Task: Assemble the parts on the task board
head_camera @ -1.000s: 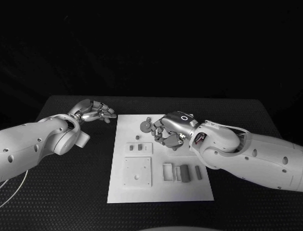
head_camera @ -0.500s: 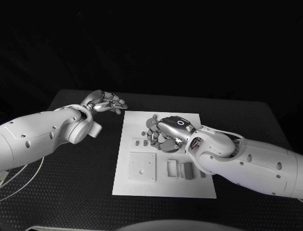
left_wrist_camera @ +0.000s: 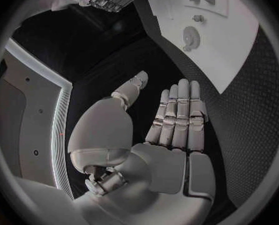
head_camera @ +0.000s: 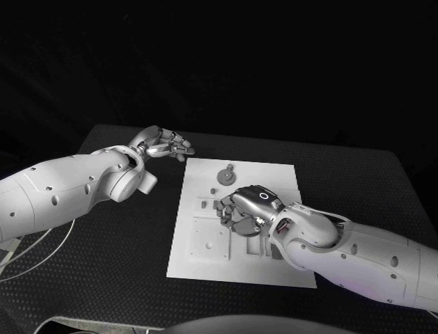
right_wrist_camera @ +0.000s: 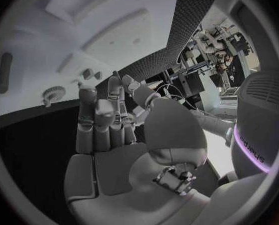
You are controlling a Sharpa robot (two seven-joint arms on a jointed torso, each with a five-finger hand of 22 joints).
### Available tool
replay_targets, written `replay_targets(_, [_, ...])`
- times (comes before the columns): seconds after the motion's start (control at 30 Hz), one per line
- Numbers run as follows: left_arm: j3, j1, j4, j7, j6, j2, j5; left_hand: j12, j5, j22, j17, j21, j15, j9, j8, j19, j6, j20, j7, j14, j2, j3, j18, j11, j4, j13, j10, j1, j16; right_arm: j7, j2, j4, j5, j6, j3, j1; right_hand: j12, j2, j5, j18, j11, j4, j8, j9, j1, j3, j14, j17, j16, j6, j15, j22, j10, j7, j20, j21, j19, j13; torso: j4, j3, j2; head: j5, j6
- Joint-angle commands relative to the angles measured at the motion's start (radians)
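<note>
The white task board point(head_camera: 279, 182) lies in the middle of the black table. A round grey part point(head_camera: 223, 176) sits at its far end, also seen as a round part point(left_wrist_camera: 191, 36) and a round part point(right_wrist_camera: 52, 94) from the wrists. Small grey parts point(head_camera: 205, 206) lie left of my right hand point(head_camera: 245, 211), which hovers over the board's middle with fingers curled closed, most likely on a small part. A raised square plate point(head_camera: 209, 243) sits at the near left. My left hand point(head_camera: 164, 146) floats beyond the board's far left corner, palm flat, fingers straight and empty point(left_wrist_camera: 177, 115).
Grey block parts point(head_camera: 271, 248) lie on the board close under my right forearm point(head_camera: 359, 250). Bare black table point(head_camera: 128, 236) stretches left of the board, and more of it lies to the right point(head_camera: 369, 188).
The head view has shifted. Relative to the round part, my right hand has drawn back toward the board's middle. My left hand stays near the far left corner, empty.
</note>
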State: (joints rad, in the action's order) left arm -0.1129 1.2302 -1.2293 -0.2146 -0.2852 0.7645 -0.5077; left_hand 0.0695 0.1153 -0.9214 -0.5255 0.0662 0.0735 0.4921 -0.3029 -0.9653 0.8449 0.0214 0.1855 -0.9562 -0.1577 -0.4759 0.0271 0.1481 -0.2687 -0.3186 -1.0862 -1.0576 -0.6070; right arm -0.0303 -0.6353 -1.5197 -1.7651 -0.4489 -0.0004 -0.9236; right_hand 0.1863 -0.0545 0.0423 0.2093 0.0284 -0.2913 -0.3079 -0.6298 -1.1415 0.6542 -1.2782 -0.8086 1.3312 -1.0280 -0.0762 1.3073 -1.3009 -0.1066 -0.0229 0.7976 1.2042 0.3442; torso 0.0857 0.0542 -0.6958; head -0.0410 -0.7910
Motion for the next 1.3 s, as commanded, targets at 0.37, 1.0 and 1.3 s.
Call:
replay_targets(0.37, [0.001,0.003,-0.006,-0.02,0.004,0.002,-0.021,0.001,0.024,0.003,-0.008,0.004,0.005,-0.002,-0.001,-0.001,-0.002,-0.001,-0.002,-0.006,0.005,-0.002,-0.011,-0.002,0.0,0.002,-0.002,-0.004,0.008,0.065,0.005,0.034,-0.059,-0.1,-0.031,0.024,-0.001,-0.011,0.006,0.053,0.0,0.0,-0.004,-0.002,-0.007,0.005,-0.002,-0.002,0.004,-0.007,-0.007,0.019,-0.01,-0.002,-0.012,0.007,0.003,-0.002,0.0009,0.0004,0.0,-0.032,0.003])
replay_targets(1.0, [0.001,0.012,-0.016,-0.016,0.011,0.002,0.001,0.0,0.025,0.004,-0.011,0.004,0.005,-0.002,-0.001,-0.001,-0.003,-0.001,-0.001,-0.007,0.007,-0.002,-0.011,-0.002,0.0,0.003,-0.001,-0.005,0.01,0.072,0.028,0.073,-0.051,-0.109,-0.045,0.045,-0.002,-0.011,0.006,0.053,0.0,0.001,-0.003,-0.003,-0.007,0.006,-0.002,-0.003,0.004,-0.007,-0.007,0.019,-0.011,-0.002,-0.013,0.007,0.004,-0.002,0.0039,0.0032,-0.001,-0.045,-0.004])
replay_targets(1.3, [0.001,0.016,-0.017,-0.015,0.013,-0.002,0.001,0.0,0.025,0.004,-0.012,0.004,0.005,-0.002,-0.001,-0.001,-0.003,-0.001,-0.001,-0.007,0.007,-0.002,-0.011,-0.002,0.0,0.003,0.0,-0.005,0.011,0.07,0.034,0.078,-0.048,-0.11,-0.045,0.047,-0.003,-0.011,0.006,0.053,0.0,0.001,-0.003,-0.003,-0.008,0.006,-0.002,-0.003,0.004,-0.007,-0.007,0.019,-0.011,-0.002,-0.013,0.007,0.004,-0.002,0.0029,0.002,0.0,-0.058,-0.008])
